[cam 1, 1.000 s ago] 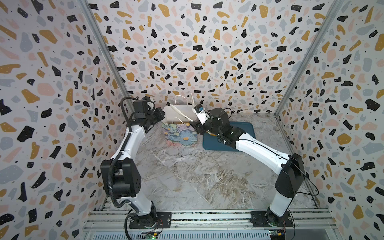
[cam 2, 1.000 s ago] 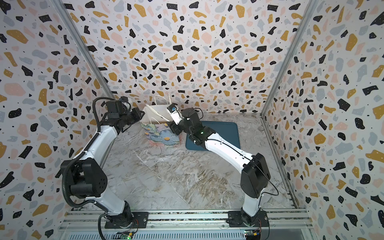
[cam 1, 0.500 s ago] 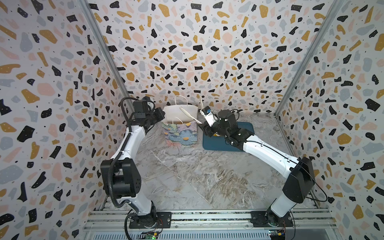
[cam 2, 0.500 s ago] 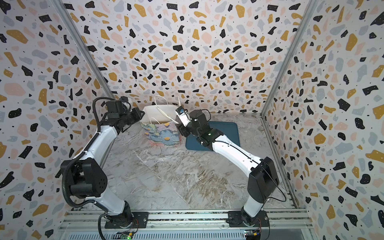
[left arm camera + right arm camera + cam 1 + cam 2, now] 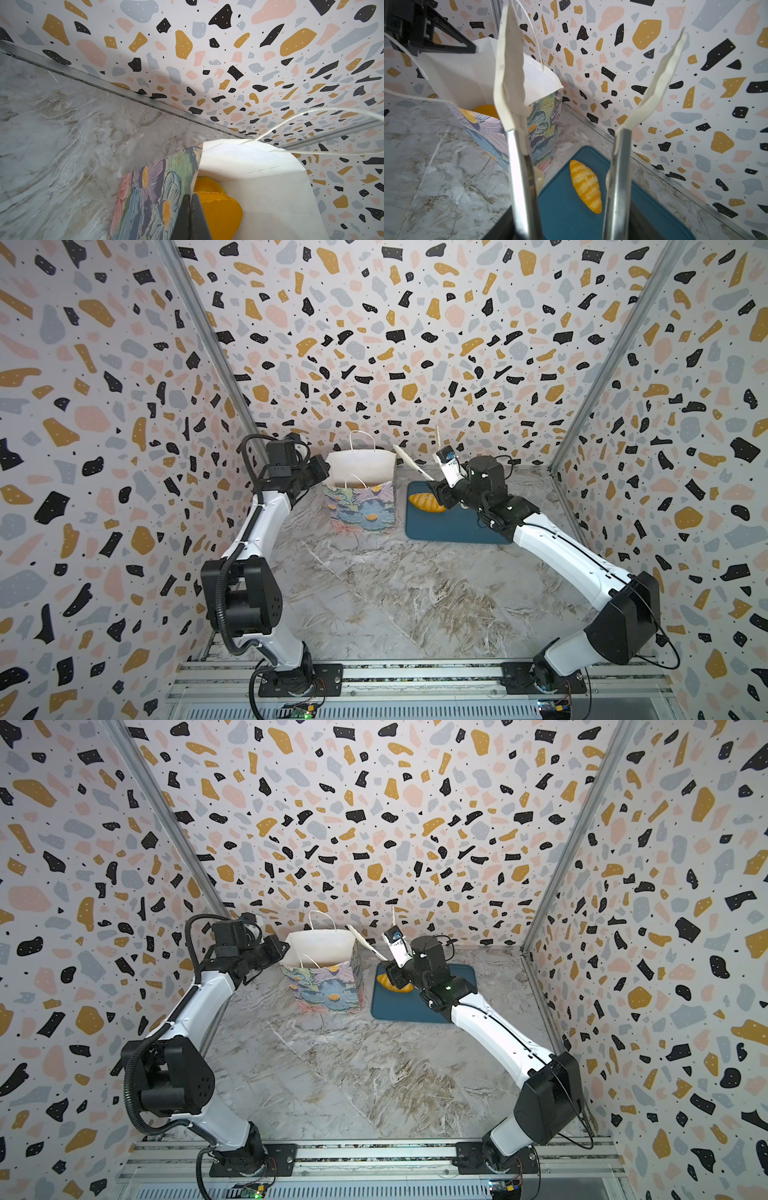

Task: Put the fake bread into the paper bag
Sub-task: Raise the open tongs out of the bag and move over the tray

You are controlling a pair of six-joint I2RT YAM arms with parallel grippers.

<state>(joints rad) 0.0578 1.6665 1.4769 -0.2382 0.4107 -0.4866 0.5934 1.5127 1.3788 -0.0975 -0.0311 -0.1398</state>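
The whole cell is boxed in by terrazzo-print walls (image 5: pixel 374 323) with orange, pink, grey and black chips. The surface (image 5: pixel 395 593) is a grey-beige marble-look sheet. Near the back wall stands the upright floral paper bag (image 5: pixel 361 506), white inside, mouth open. Just to its right lies a flat dark-teal rectangular tray (image 5: pixel 457 526). The left tool (image 5: pixel 192 207) is pinched tight on the bag's rim. The right tool (image 5: pixel 440 489) grips metal tongs with white tips (image 5: pixel 512 83); their arms are spread, nothing between them, up over the tray. One striped golden croissant (image 5: pixel 585 185) lies on the tray, and some orange bread (image 5: pixel 218 209) sits inside the bag.
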